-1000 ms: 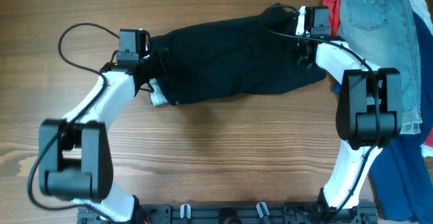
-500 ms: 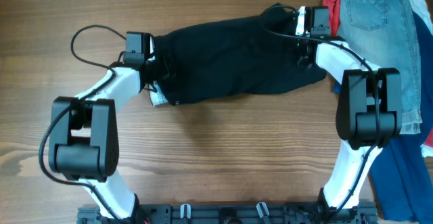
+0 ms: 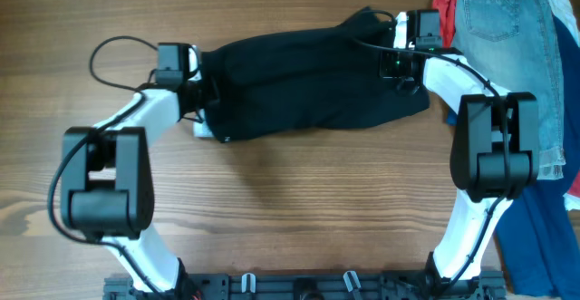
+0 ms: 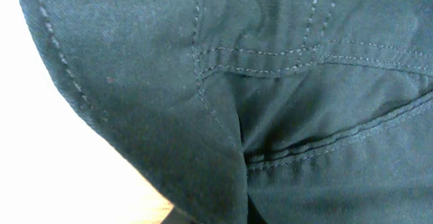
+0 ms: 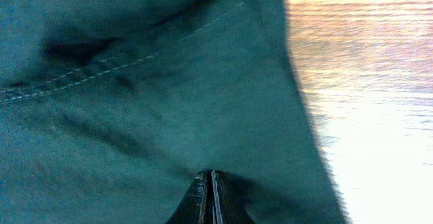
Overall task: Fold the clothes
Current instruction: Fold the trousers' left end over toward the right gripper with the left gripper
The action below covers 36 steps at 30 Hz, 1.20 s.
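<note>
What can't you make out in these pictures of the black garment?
Left end effector: shut, but fingertips hidden; black garment fills the left wrist view, overhead too small.
Denim shorts: cut by overhead's top edge; they cover the red cloth partly.
White label: print too small, overhead.

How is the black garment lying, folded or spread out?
Spread out: the black garment lies long across the table, not stacked small. Doubled layers underneath, cannot tell.

No text, brand or number can be read in any view. The small white label [image 3: 203, 130] at the left end of the black garment [image 3: 308, 82] is too small to read.
</note>
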Motion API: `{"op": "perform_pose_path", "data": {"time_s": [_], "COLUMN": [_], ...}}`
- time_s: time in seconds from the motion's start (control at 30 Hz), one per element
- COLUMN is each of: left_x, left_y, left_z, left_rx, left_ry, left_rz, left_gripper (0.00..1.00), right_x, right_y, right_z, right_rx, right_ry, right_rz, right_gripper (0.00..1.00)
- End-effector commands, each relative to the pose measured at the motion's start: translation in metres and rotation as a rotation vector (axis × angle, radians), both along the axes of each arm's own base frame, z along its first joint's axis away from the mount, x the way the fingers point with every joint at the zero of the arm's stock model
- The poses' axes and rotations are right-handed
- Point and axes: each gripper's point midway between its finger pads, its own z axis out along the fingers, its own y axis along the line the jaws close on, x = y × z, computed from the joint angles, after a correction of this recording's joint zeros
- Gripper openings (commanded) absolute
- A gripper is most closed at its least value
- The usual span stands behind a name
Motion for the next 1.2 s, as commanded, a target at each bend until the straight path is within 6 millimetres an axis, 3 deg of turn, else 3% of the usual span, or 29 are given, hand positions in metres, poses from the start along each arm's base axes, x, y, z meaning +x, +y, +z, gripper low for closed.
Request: {"op": "perform_pose_path", "data": {"time_s": [0.0,0.03,0.07,0.13,0.2,0.27,0.37,0.6,0.87,0.93,1.17], "left_x": [-0.005,-0.009,-0.012,-0.017,-0.018,-0.017,-0.015,0.012,0.029,0.028,0.014], "left_y": [0.048,0.055,0.06,0.065,0.068,0.069,0.067,0.017,-0.012,-0.032,-0.125], "left_z": [0.041,0.051,0.058,0.066,0.074,0.082,0.093,0.141,0.181,0.185,0.19], "left_rx": [0.151,0.188,0.214,0.235,0.246,0.249,0.239,0.169,0.129,0.092,-0.038], "left_ry": [-0.073,-0.08,-0.082,-0.084,-0.096,-0.115,-0.118,-0.232,-0.326,-0.345,-0.361], "left_rz": [0.013,0.013,0.011,0.003,-0.004,-0.002,-0.009,-0.127,-0.163,-0.201,-0.284], "left_gripper": [0.04,0.04,0.04,0.04,0.04,0.04,0.04,0.04,0.04,0.04,0.04], "right_x": [0.004,0.004,0.003,-0.001,-0.006,-0.01,-0.015,-0.02,-0.027,-0.026,-0.03], "right_y": [0.02,0.027,0.031,0.045,0.06,0.07,0.084,0.096,0.095,0.088,0.086], "right_z": [0.061,0.078,0.087,0.1,0.101,0.092,0.081,0.055,0.008,-0.006,-0.028], "right_rx": [0.109,0.154,0.187,0.267,0.358,0.392,0.406,0.407,0.407,0.381,0.385], "right_ry": [-0.108,-0.131,-0.14,-0.15,-0.125,-0.093,-0.062,-0.004,0.095,0.12,0.165], "right_rz": [0.079,0.081,0.081,0.129,0.158,0.179,0.207,0.223,0.195,0.144,0.11], "right_gripper": [0.2,0.33,0.39,0.41,0.39,0.28,0.21,0.13,0.07,0.05,0.04]}}
